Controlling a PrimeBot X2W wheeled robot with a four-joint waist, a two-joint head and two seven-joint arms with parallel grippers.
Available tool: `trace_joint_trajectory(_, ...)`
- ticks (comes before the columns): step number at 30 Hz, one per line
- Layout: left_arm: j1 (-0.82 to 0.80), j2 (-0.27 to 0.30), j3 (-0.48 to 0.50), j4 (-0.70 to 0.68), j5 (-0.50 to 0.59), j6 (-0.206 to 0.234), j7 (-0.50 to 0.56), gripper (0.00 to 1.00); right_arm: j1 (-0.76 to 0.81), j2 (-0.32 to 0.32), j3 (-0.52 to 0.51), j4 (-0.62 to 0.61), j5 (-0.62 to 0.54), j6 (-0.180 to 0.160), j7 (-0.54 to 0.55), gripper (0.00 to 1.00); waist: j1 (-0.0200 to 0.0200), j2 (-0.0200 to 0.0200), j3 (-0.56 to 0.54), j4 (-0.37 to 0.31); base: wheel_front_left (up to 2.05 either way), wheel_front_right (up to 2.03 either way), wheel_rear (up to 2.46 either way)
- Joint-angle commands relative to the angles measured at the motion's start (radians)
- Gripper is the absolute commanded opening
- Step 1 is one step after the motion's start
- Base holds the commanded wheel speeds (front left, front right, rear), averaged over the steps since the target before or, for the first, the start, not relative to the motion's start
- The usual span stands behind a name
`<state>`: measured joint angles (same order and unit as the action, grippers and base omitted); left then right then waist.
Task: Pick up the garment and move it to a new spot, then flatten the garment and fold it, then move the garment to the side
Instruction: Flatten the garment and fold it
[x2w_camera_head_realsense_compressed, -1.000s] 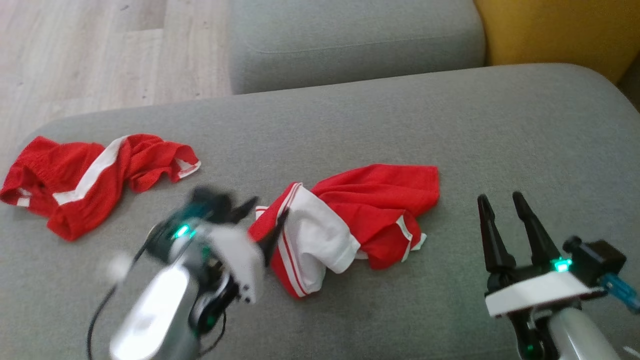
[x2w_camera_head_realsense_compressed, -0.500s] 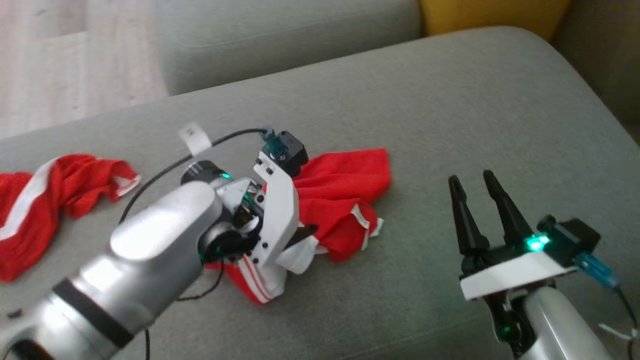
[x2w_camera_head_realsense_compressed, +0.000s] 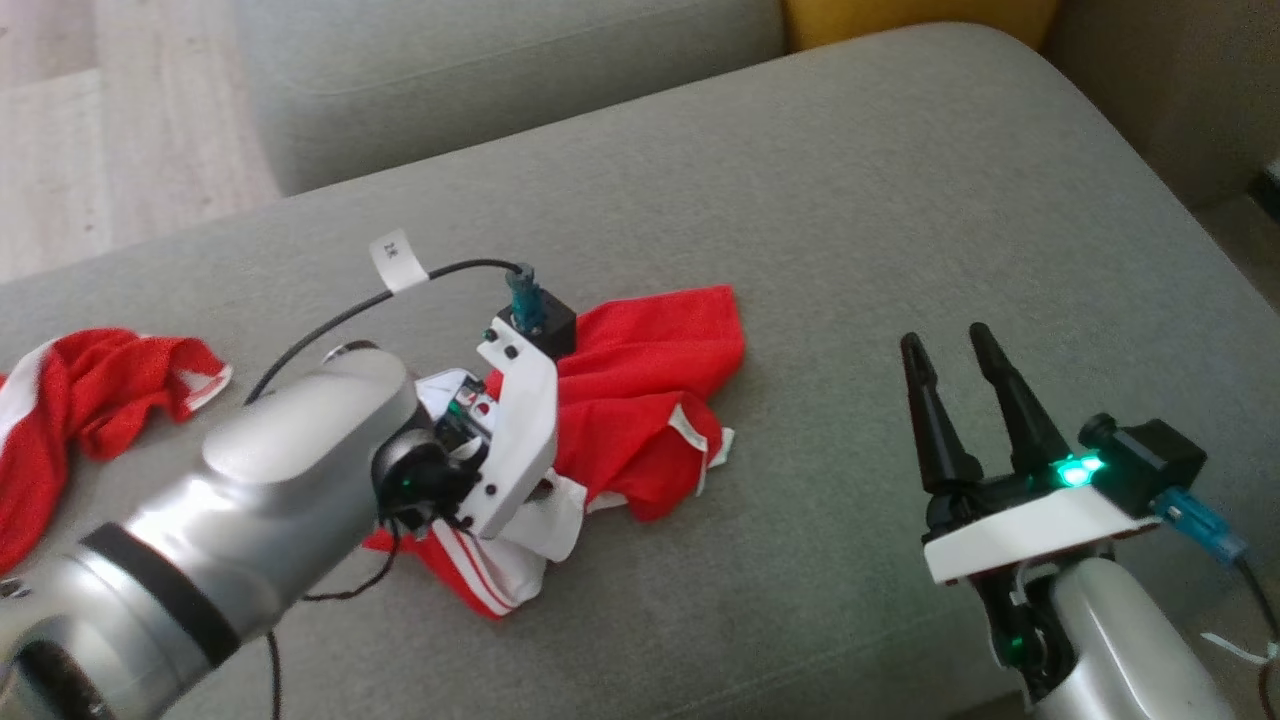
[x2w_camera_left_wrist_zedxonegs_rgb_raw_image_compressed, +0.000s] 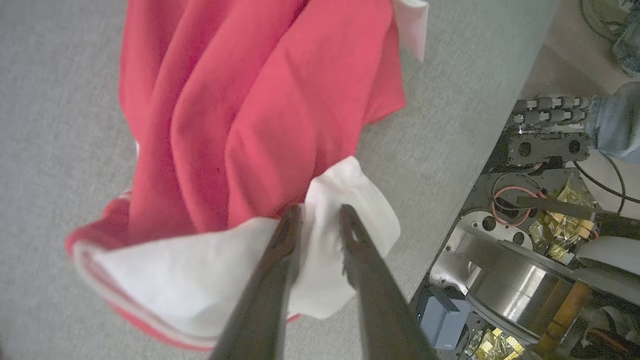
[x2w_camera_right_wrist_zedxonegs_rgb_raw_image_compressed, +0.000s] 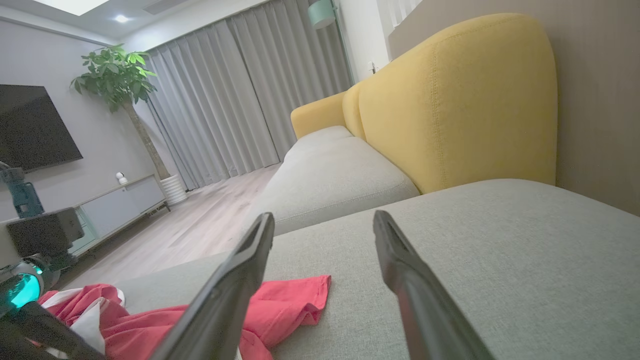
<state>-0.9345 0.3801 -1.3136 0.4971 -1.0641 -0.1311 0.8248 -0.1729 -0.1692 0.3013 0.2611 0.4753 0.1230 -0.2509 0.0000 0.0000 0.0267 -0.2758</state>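
Far left: a spare red garment (x2w_camera_head_realsense_compressed: 60, 410) lies bunched at the left edge of the head view, well apart from the work.
Left gripper (x2w_camera_left_wrist_zedxonegs_rgb_raw_image_compressed: 318, 217): it points down onto the white end of the garment. Its 2 fingers stand narrowly apart with a fold of white cloth between the tips. I cannot tell whether the fold is pinched yet.
Garment (x2w_camera_head_realsense_compressed: 650, 390): the red and white piece lies crumpled on the grey sofa seat (x2w_camera_head_realsense_compressed: 880, 200), at the centre of the head view.
Long axis: in the head view it runs from the white striped end at lower centre-left up to the red corner at upper centre-right.
Key relation: in the left wrist view the red cloth stretches straight up the frame from the fingertips. The fingers therefore sit at 1 end of the garment, not at its middle.
Likely effect: a lift from here should let the rest trail below that end.
Right gripper (x2w_camera_head_realsense_compressed: 955, 350): at the lower right of the head view, fingers spread wide, holding nothing, clearly apart from the garment.
Nearer arm: the left, already at the cloth.
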Motion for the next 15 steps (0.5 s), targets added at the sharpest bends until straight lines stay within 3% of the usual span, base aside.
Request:
trace_joint_trajectory(1, -0.085, 0.049, 0.038, -0.028, 0.011, 0.0, 0.015, 0.13, -0.019, -0.008, 0.007, -0.028, -0.004, 0.008, -0.011, 1.0, 0.0, 0.0, -0.012, 0.023, 0.0, 0.0, 0.0)
trace_joint_trajectory(2, -0.084, 0.057, 0.036, -0.038, 0.014, 0.0, 0.024, 0.0, -0.016, -0.009, 0.005, -0.029, -0.007, 0.008, -0.011, 1.0, 0.0, 0.0, -0.016, 0.033, 0.0, 0.0, 0.0)
trace_joint_trajectory(7, -0.077, 0.09, 0.034, -0.076, 0.024, 0.0, 0.0, 0.0, -0.006, -0.015, -0.001, -0.034, -0.015, 0.008, -0.011, 1.0, 0.0, 0.0, -0.035, 0.097, 0.0, 0.0, 0.0)
trace_joint_trajectory(15, -0.045, 0.19, 0.058, -0.072, -0.092, 0.0, -0.174, 0.0, 0.012, -0.016, 0.002, -0.041, -0.015, 0.008, -0.011, 1.0, 0.0, 0.0, -0.056, 0.187, 0.0, 0.0, 0.0)
